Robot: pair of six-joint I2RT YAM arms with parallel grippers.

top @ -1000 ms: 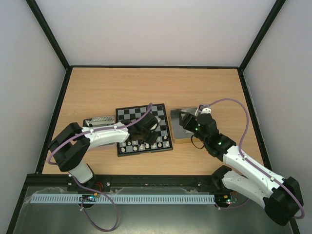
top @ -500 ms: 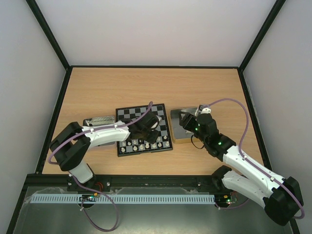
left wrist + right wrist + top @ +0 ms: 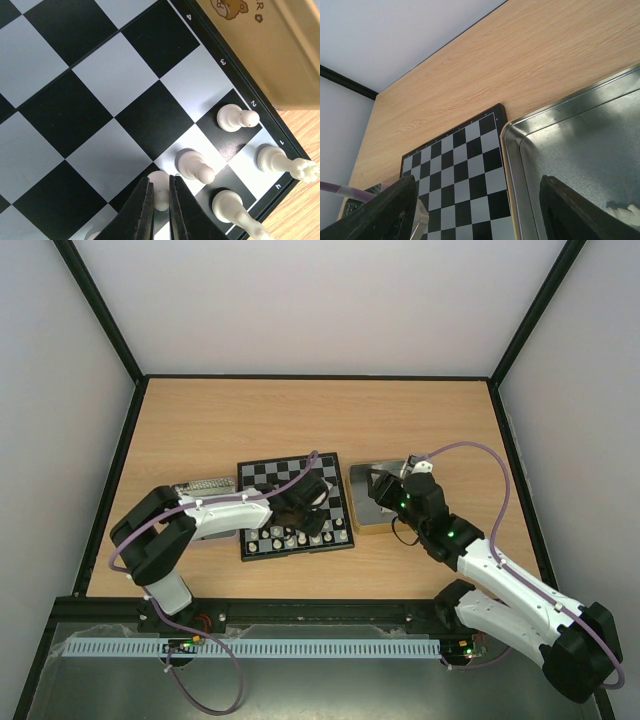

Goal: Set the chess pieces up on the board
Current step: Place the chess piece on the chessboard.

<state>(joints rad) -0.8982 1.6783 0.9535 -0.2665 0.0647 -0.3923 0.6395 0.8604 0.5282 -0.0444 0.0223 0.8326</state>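
Observation:
The board (image 3: 270, 476) lies mid-table with cream-white chess pieces along its near rows. My left gripper (image 3: 300, 516) hangs over the board's near right part. In the left wrist view its jaws (image 3: 160, 178) are shut on a white pawn (image 3: 159, 189) standing on a square. Close by stand two more white pawns (image 3: 196, 166) (image 3: 235, 118), a crowned piece (image 3: 285, 162) in the corner and another tall piece (image 3: 235, 210). My right gripper (image 3: 378, 486) hovers open over the metal tin (image 3: 358, 528), empty (image 3: 476, 182). A pale piece (image 3: 622, 212) lies in the tin.
A second tin (image 3: 205, 486) holding small pieces sits left of the board, partly under the left arm. The right tin's rim (image 3: 512, 165) touches the board's right edge (image 3: 500, 112). Black frame rails border the table.
The left arm's elbow has swung right while its gripper stayed over the board's near right rows. The right arm has not moved.

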